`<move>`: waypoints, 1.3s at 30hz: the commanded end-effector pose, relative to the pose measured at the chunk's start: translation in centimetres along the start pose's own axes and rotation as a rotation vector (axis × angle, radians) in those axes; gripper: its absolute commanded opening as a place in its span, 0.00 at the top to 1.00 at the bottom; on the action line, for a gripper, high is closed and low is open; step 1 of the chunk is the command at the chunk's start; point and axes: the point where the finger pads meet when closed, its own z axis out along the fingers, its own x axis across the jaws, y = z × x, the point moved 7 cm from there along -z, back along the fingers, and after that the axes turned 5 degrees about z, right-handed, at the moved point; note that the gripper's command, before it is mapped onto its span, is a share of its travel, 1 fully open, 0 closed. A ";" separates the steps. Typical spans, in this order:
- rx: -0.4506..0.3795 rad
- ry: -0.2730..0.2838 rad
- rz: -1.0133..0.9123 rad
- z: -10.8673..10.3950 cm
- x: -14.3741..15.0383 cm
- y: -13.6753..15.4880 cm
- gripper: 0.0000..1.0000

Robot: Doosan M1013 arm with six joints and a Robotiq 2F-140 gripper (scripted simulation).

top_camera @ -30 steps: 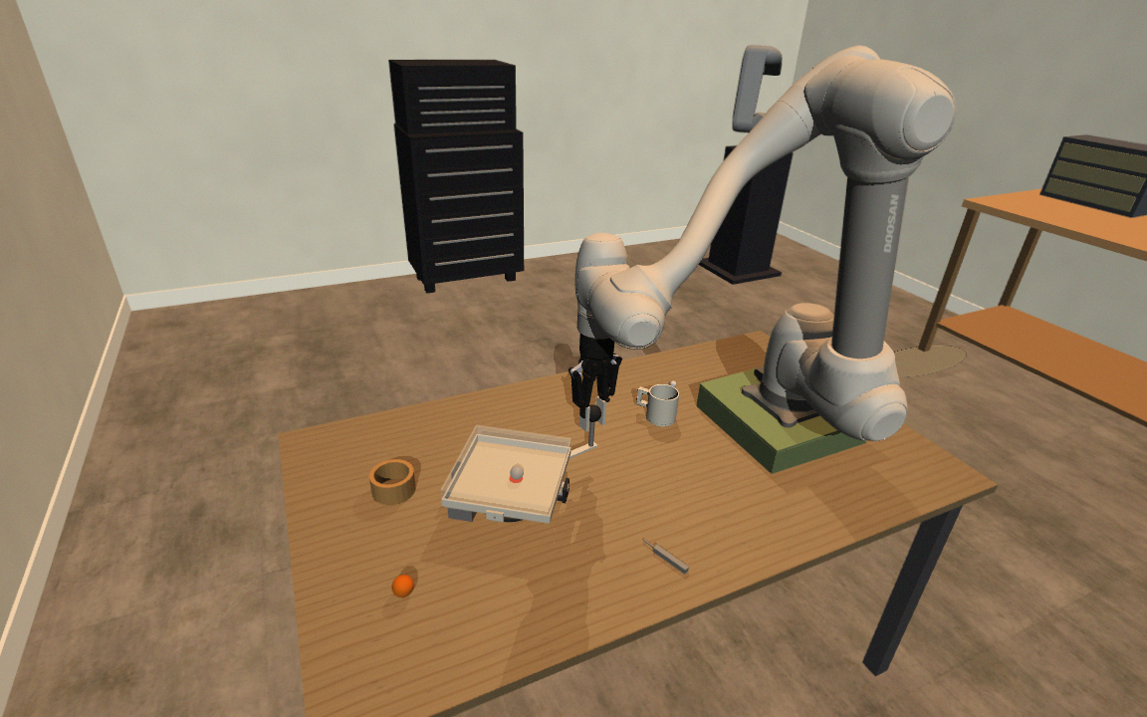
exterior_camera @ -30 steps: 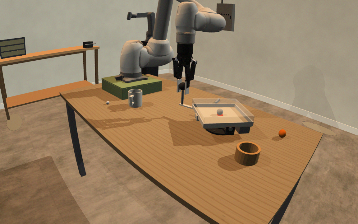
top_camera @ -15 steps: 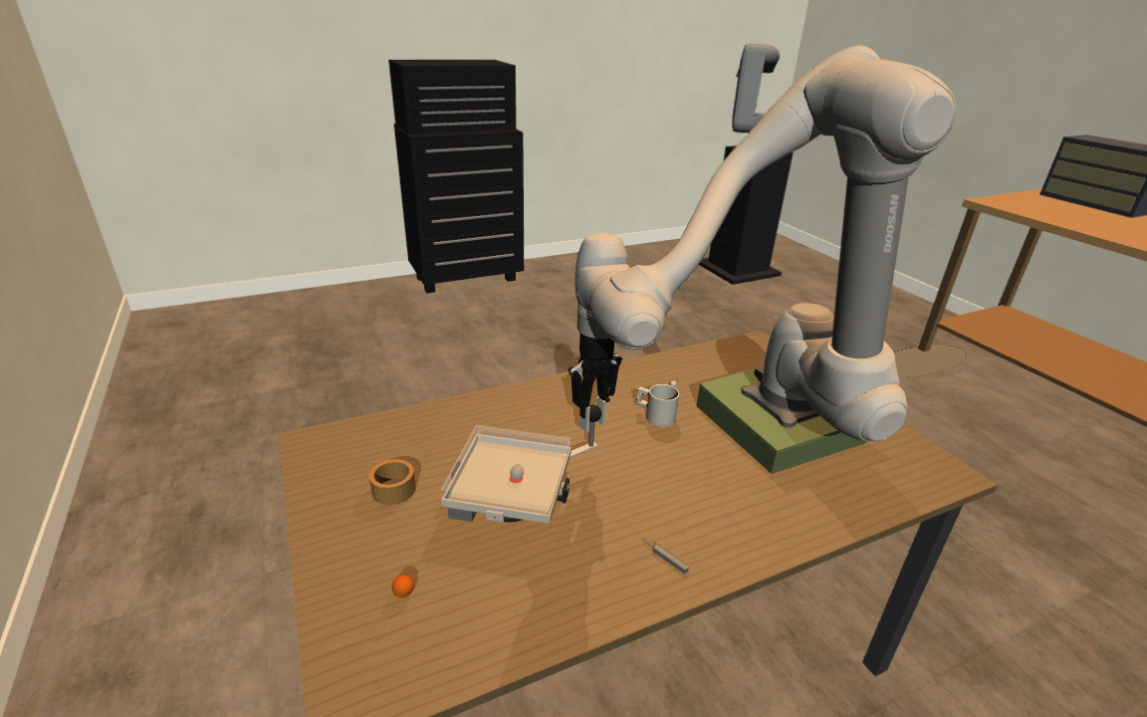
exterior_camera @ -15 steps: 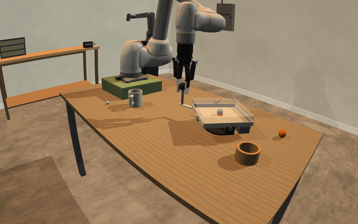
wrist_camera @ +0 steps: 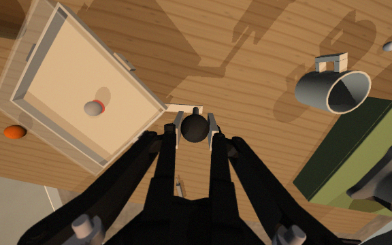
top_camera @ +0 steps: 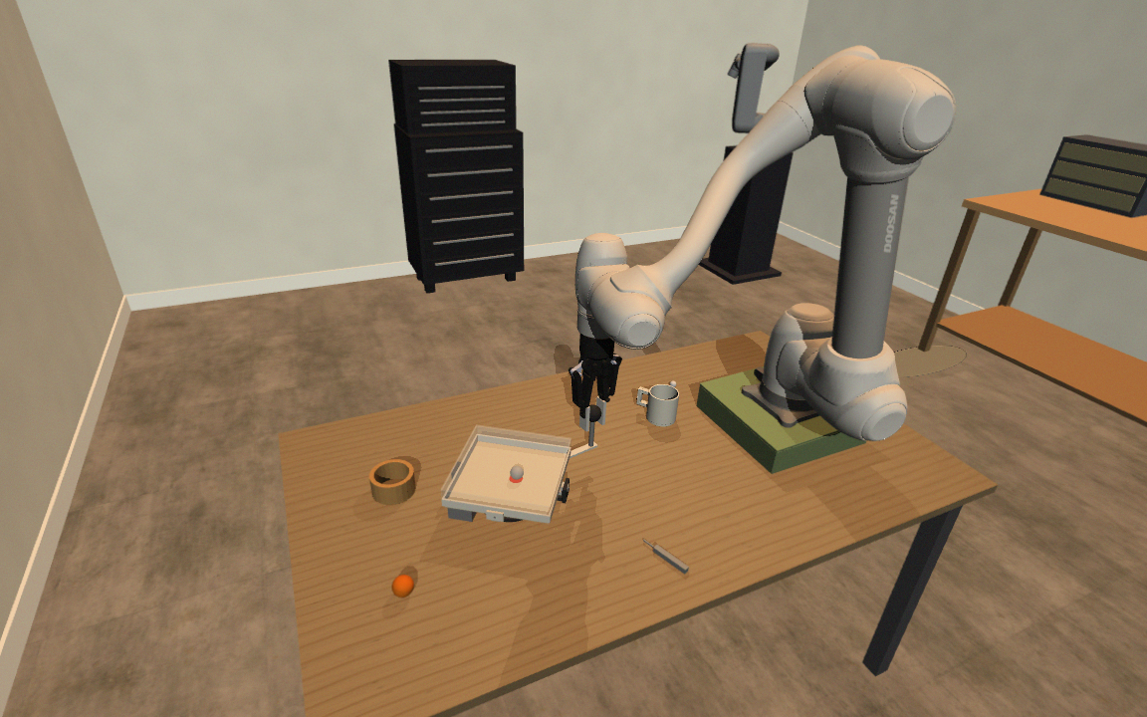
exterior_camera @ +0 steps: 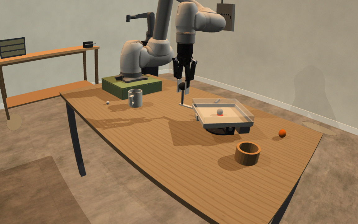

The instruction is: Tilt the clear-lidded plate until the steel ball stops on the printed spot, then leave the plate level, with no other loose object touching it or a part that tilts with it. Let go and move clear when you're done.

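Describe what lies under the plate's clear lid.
Under the clear lid a steel ball sits on the tan floor, over a red printed spot. The ball hides most of that spot.
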 end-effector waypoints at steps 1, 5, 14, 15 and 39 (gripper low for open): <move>0.000 0.000 0.000 0.0 0.0 0.0 1.00; 0.000 0.000 0.000 0.0 0.0 0.0 1.00; 0.000 0.000 0.000 0.0 0.0 0.0 0.64; 0.000 0.000 0.000 0.0 0.0 0.0 0.64; 0.000 0.000 0.000 0.0 0.0 0.0 0.64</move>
